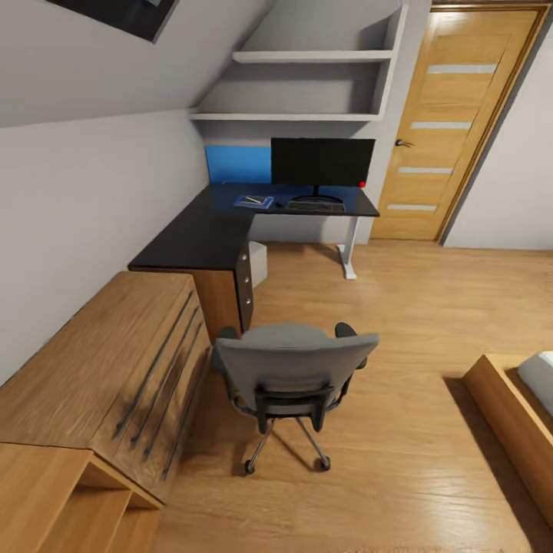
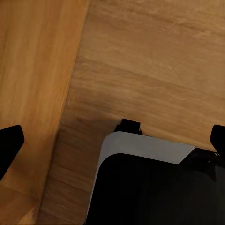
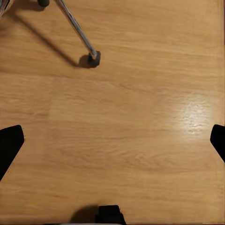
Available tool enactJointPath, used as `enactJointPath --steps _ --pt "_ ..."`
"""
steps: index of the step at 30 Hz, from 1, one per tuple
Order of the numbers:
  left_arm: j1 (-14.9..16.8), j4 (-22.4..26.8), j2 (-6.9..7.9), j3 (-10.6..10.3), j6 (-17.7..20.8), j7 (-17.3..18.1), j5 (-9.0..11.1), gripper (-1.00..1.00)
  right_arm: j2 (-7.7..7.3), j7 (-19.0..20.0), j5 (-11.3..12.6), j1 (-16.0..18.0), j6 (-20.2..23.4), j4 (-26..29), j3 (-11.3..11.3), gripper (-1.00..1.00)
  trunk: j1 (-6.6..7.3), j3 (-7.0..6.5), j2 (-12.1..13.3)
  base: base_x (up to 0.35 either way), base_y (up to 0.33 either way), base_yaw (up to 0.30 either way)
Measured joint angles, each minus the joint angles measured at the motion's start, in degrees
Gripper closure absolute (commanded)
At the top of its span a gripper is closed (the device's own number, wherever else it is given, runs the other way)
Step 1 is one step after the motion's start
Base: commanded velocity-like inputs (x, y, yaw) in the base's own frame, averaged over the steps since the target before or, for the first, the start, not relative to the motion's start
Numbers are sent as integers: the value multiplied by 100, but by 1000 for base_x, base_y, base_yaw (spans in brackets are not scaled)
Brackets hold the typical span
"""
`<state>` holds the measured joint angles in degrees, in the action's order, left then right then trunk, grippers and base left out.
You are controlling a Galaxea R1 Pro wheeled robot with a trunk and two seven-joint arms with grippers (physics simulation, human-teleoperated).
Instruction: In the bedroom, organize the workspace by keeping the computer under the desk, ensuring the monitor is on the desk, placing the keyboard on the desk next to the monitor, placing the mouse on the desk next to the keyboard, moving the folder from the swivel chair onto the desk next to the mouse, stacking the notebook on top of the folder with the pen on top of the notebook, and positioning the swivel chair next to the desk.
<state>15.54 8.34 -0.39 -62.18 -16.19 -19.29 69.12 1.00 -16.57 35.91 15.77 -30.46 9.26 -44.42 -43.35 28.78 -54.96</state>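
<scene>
Left claw (image 2: pixel 112 140): fingertips (image 2: pixel 10 143) spread wide, holding nothing, over wooden floor (image 2: pixel 154 70) beside the edge of a light wooden unit (image 2: pixel 33 61); the robot's own pale and black body sits under the claw. Right claw (image 3: pixel 112 143): fingers wide apart, empty, above open floor, with one chrome leg and castor (image 3: pixel 93 58) of the swivel chair (image 1: pixel 292 369) ahead of it. Swivel chair: well clear of both claws, back toward the camera, standing off the tabletop (image 1: pixel 207 238) corner with bare floor to its right. Tabletop, far from the claws: monitor (image 1: pixel 322 163) upright at the rear, keyboard (image 1: pixel 316 206) just before its base, blue folder (image 1: pixel 253 202) left of the keyboard with a dark notebook (image 1: pixel 252 200) on it; pen too small to tell. Computer (image 1: pixel 258 263): pale box under the tabletop
</scene>
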Motion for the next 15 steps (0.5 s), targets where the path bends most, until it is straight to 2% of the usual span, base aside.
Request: enactJointPath --steps 4,15 --pt "0 1 1 0 1 0 -2 -100 -2 -1 0 -2 -1 -1 0 -100 0 0 0 0 114 -298" --pt "0 1 -4 0 2 -2 0 -100 1 -1 -1 0 -2 -1 -4 -100 0 1 0 0 19 -292"
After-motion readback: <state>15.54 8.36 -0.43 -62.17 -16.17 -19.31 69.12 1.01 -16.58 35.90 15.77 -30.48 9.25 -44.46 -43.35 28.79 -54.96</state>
